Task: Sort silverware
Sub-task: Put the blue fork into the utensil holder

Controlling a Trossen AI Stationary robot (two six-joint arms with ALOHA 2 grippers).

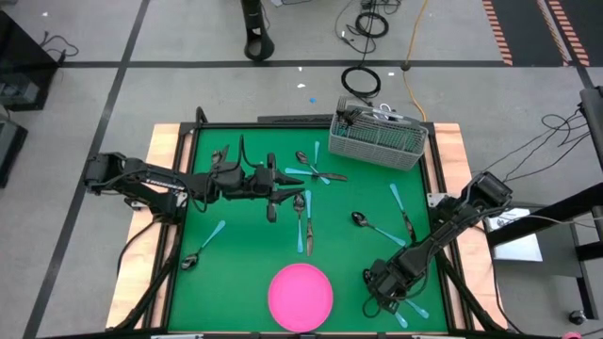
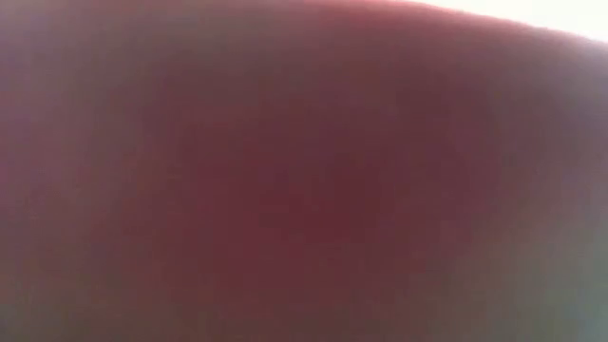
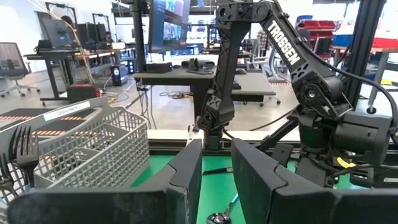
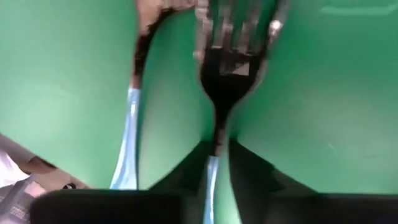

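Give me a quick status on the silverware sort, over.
Right gripper shut on fork at near right mat corner. Left gripper hovers mid-mat, empty, jaws apart. Spoons, forks lie scattered; basket far side. Low view blocked.
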